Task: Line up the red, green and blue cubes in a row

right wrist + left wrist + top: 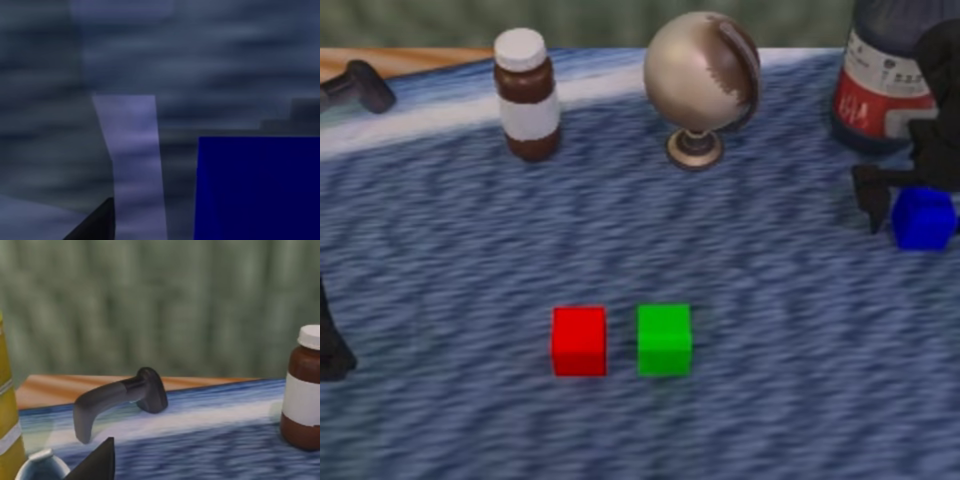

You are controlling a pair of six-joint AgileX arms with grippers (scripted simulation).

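Blue cloth: blue cube at right gripper (far right).

A rendered tabletop scene rather than any real room: a table covered in a flat, rippled blue pattern, with a strip of wood grain at its far left corner and a blank grey-green wall behind. The objects along the far edge share no common setting: a brown pill bottle with a white cap, a small desk globe, a dark handheld barcode scanner and a large dark jar with a red label.
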